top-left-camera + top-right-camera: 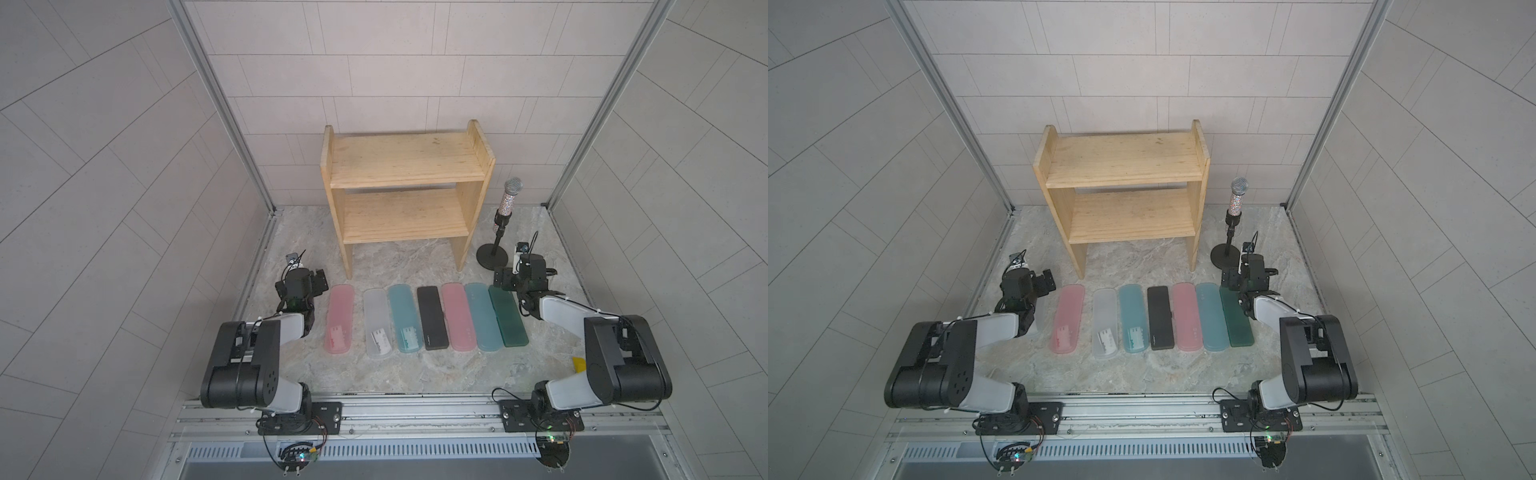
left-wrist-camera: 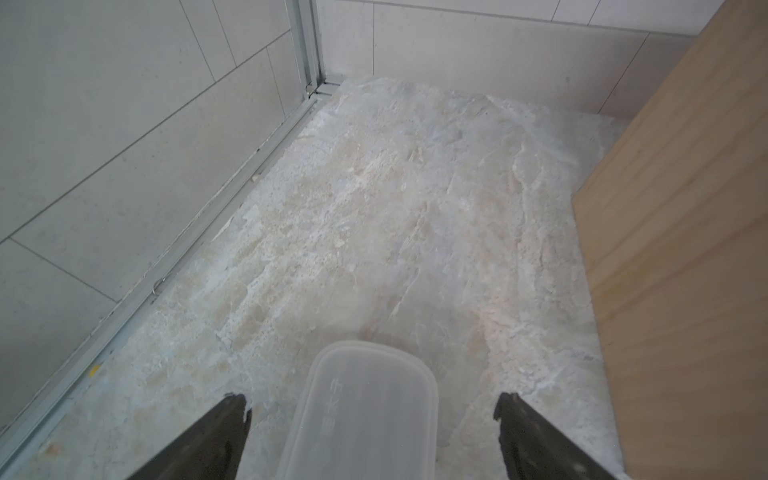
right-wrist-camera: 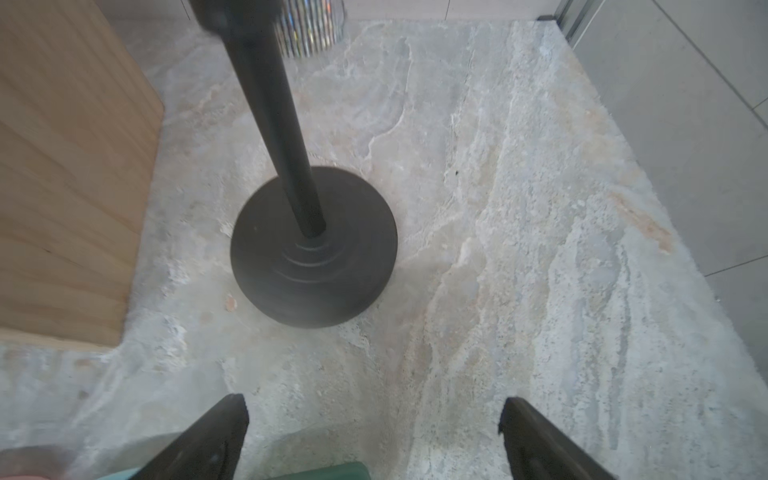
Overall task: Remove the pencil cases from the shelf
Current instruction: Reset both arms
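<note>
Worktop point(image 1: 374, 374) carries everything. Shelf point(image 1: 407, 162): both tiers bare. Pencil cases point(image 1: 432, 318) lie parallel in front of it, probably rowed to avoid stacking; task looks finished. Left claw point(image 2: 372, 405) and right claw point(image 3: 374, 405) are released, gripping nothing, each over an end case.

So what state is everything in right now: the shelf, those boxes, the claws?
Shelf: both tiers bare.
Pencil cases: lying flat in a row on the table.
Left gripper: open, holding nothing.
Frosted white case: flat on the table between the left gripper's jaws, not gripped.
Right gripper: open, holding nothing.
Microphone: upright on its stand.
</note>
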